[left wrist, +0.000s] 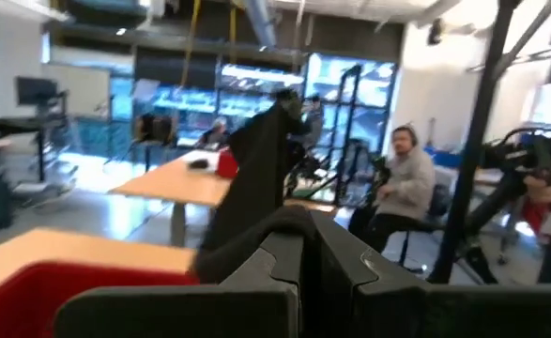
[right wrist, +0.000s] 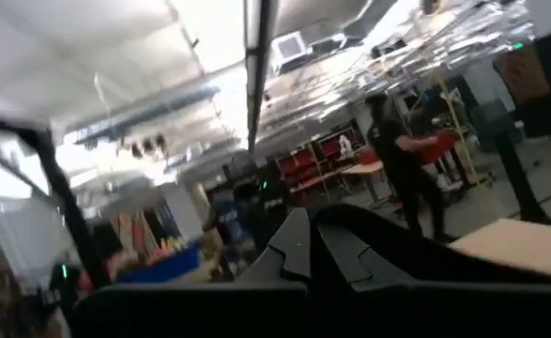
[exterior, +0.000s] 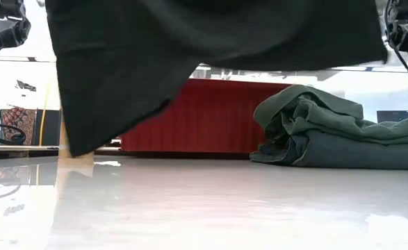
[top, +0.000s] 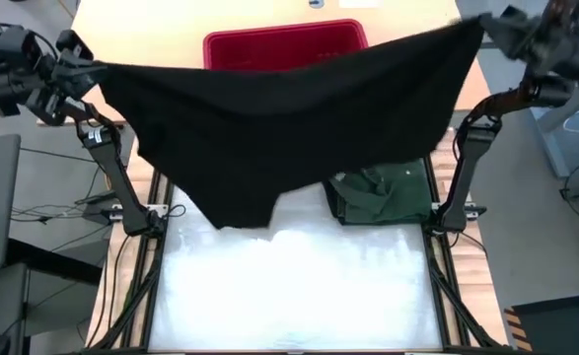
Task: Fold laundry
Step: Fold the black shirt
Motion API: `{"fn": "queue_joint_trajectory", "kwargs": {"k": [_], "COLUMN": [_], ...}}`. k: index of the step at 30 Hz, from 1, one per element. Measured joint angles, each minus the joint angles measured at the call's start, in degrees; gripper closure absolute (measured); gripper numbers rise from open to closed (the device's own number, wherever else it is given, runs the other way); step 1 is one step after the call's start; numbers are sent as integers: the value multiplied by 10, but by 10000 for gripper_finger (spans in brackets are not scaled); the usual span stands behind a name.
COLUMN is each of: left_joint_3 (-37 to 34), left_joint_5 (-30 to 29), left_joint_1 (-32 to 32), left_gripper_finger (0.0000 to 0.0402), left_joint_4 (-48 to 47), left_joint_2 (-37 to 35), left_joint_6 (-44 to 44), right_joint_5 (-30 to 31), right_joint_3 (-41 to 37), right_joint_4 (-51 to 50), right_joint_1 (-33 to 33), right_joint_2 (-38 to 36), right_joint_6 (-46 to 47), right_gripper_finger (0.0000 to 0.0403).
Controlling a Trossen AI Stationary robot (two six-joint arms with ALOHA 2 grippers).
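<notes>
- White and glossy, the desk (top: 289, 286) lies between two dark arms, with a pale wood top beyond its far edge.
- Left hand (top: 90, 67) is raised over the far left corner of the desk, closed on one end of a black shirt (top: 269, 128); in its wrist view the dark fingers (left wrist: 284, 263) are pressed together with black cloth bunched between them.
- Right hand (top: 486, 30) is raised over the far right corner, closed on the other end of the same shirt; its wrist view shows the fingers (right wrist: 303, 249) together, dark cloth running off from them.
- Black shirt hangs spread wide between the two hands, clear of the desk; in the low view its lower corner (exterior: 85, 132) droops lowest toward the left side, still above the surface.
- Dark green shirt (top: 383, 192) lies in a rumpled heap on the desk near the far right edge, partly under the hanging cloth.
- Red bin (top: 284, 44) stands at the far edge, behind the black shirt, its ribbed wall (exterior: 190, 114) showing in the low view.
- Beyond the desk a seated person (left wrist: 402, 183) shows in the left wrist view.
</notes>
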Motion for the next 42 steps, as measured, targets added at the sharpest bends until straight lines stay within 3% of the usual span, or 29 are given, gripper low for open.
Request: {"fn": "queue_joint_trajectory", "kwargs": {"k": [4,7,17,20,24,28,30,32,35,38,42], "left_joint_3": [-15,-31,-72,-72,-72,-72,-72,-72,-72,-63,-33], "left_joint_5": [19,20,38,38,38,84,132,137,78,37,38], "left_joint_1": [0,0,0,0,0,0,0,0,0,0,0], "left_gripper_finger": [401,401,402,402,402,401,401,402,401,401,401], "left_joint_4": [-6,-6,-8,-19,-84,-108,-105,-98,-98,-97,-69], "left_joint_2": [4,14,64,72,74,74,74,76,71,56,36], "left_joint_6": [-3,-14,-50,-55,-127,-171,-168,-151,-126,-114,-73], "right_joint_5": [3,5,47,55,83,44,27,35,75,71,-11], "right_joint_3": [-69,-141,-317,-333,-350,-351,-351,-343,-331,-319,-283], "right_joint_4": [1,35,52,34,-26,-70,-69,-68,-68,-67,-66], "right_joint_1": [-15,-67,-227,-257,-256,-225,-222,-233,-275,-343,-428], "right_joint_2": [-1,2,20,31,33,35,42,50,53,42,31], "right_joint_6": [9,38,263,288,398,475,477,465,451,426,370], "right_gripper_finger": [385,385,385,385,385,385,385,385,385,385,385]}}
